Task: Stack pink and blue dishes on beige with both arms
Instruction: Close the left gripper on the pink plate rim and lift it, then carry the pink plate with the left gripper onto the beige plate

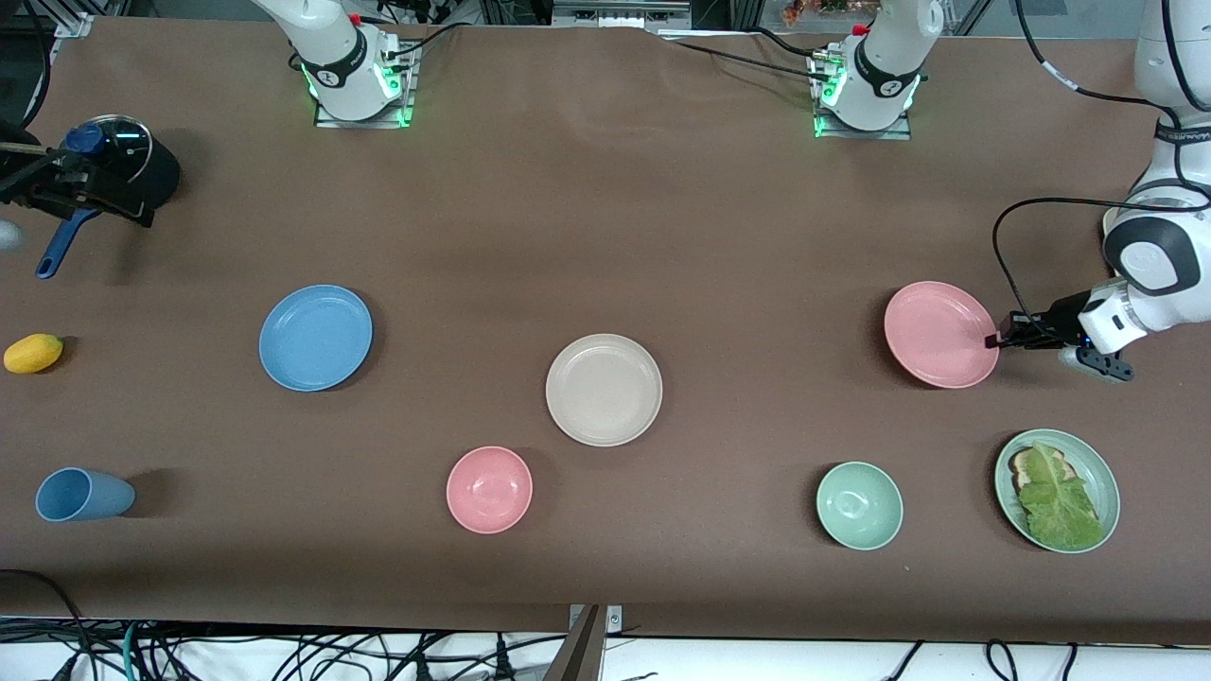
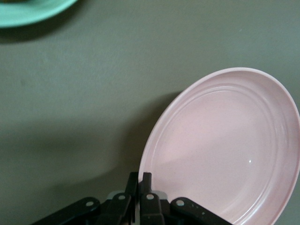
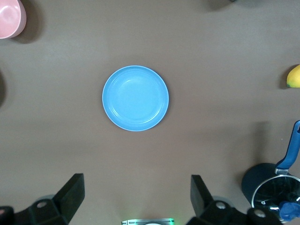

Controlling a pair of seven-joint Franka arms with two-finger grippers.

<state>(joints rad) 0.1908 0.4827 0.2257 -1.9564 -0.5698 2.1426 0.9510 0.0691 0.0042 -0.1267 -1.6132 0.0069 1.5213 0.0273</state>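
The pale pink plate [image 1: 937, 331] lies toward the left arm's end of the table. My left gripper [image 1: 993, 341] is shut on its rim, one finger inside and one outside. In the left wrist view the pink plate [image 2: 220, 150] fills the space past the left gripper [image 2: 142, 176], with a dark shadow under the gripped edge. The sky blue plate [image 1: 315, 338] lies flat toward the right arm's end. My right gripper [image 3: 137, 180] is at the left edge of the front view; it hangs open high over the table, with the blue plate [image 3: 135, 98] below it. The beige plate [image 1: 604, 389] sits in the middle, with nothing on it.
Nearer the front camera stand a pink bowl [image 1: 489, 489], a green bowl [image 1: 859, 505], a green plate with bread and lettuce [image 1: 1097, 463] and a blue cup [image 1: 83, 495] on its side. A yellow fruit [image 1: 33, 353] and a dark lidded pot [image 1: 123, 170] are at the right arm's end.
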